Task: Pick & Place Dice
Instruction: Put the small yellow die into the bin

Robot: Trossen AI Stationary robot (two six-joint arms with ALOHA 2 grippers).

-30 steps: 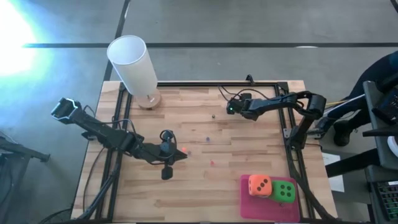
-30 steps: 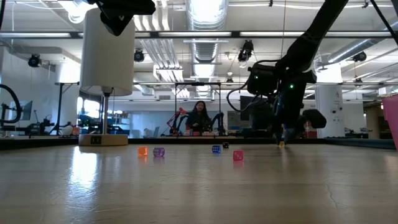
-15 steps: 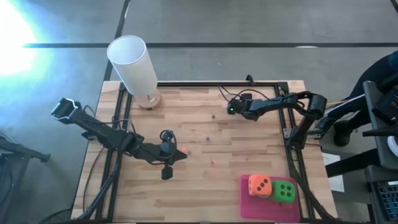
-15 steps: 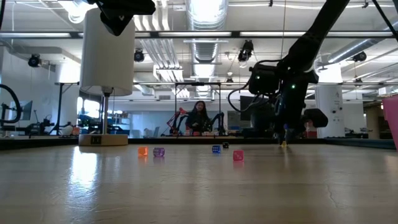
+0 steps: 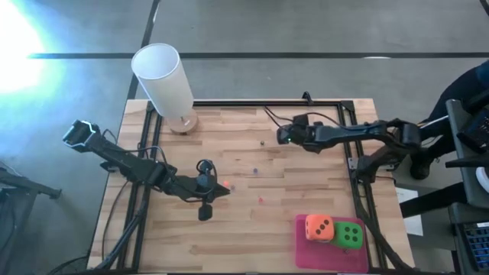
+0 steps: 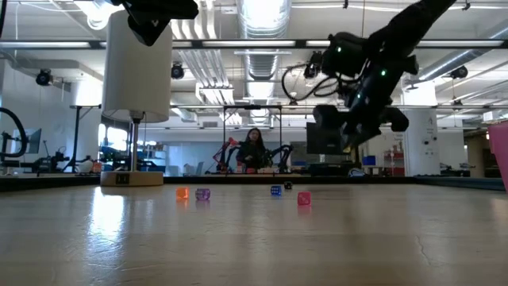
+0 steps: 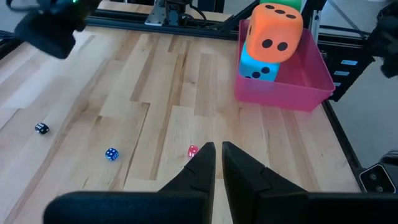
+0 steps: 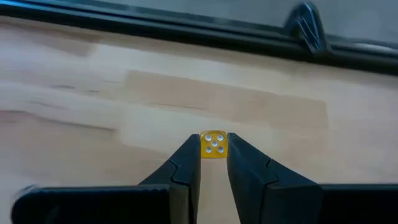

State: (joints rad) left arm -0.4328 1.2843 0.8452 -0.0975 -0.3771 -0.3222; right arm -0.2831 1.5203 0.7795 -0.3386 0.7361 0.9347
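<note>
My right gripper [image 8: 214, 157] is shut on a small yellow die [image 8: 214, 144] with white pips, above the far middle of the table [image 5: 283, 138]. Three big soft dice sit in a pink tray [image 5: 306, 249] at the near right. The orange one [image 7: 273, 28] rests on the teal one [image 7: 257, 70], and a green one [image 5: 350, 234] stands beside them. My left gripper [image 7: 215, 153] hovers shut over the table's middle [image 5: 217, 189], holding nothing. My right gripper pinches the yellow die by two opposite side faces [image 8: 204, 144] between its two fingertips. The fingers slant down from the table's right side. The die is lifted clear of the table, its face with several white pips toward the wrist camera.
Small dice lie loose on the wood: a black one [image 5: 262, 142], a blue one [image 5: 254, 171], a red one [image 5: 260, 200]. A tall white cylinder [image 5: 164, 76] on a round wooden base stands at the far left corner. A dark frame rail [image 5: 252, 103] runs along the table's edges.
My right gripper has risen from the tabletop with the yellow die, which now hangs clear of the wood. The wrist has rolled.
</note>
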